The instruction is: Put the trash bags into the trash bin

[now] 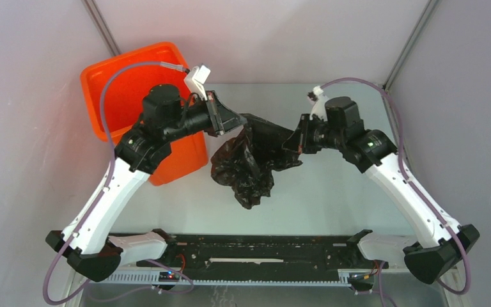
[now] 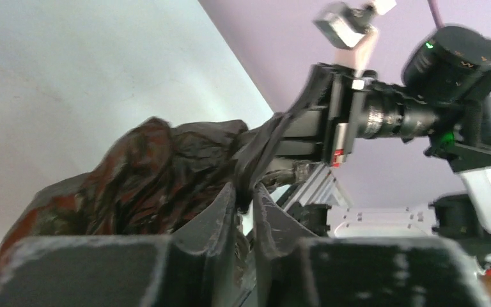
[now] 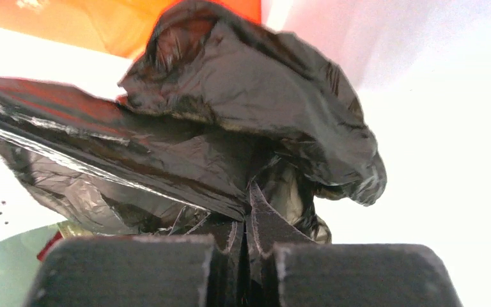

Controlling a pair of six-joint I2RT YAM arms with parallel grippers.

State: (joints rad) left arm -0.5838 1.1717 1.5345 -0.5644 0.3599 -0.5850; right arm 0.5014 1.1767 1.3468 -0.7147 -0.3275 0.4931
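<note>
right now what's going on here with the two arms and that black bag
The robot holds the black trash bag between its two claws: the left claw and the right claw are each shut on a pinch of its plastic, and the rest sags below. The orange trash bin stands to the left of the bag. The bag is not in it yet.

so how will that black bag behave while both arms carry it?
Probably floppy: the black bag sags in crumpled folds between the left gripper and right gripper. Likely light, being thin wrinkled film. Glossy, so it may slip from either pinch.
</note>
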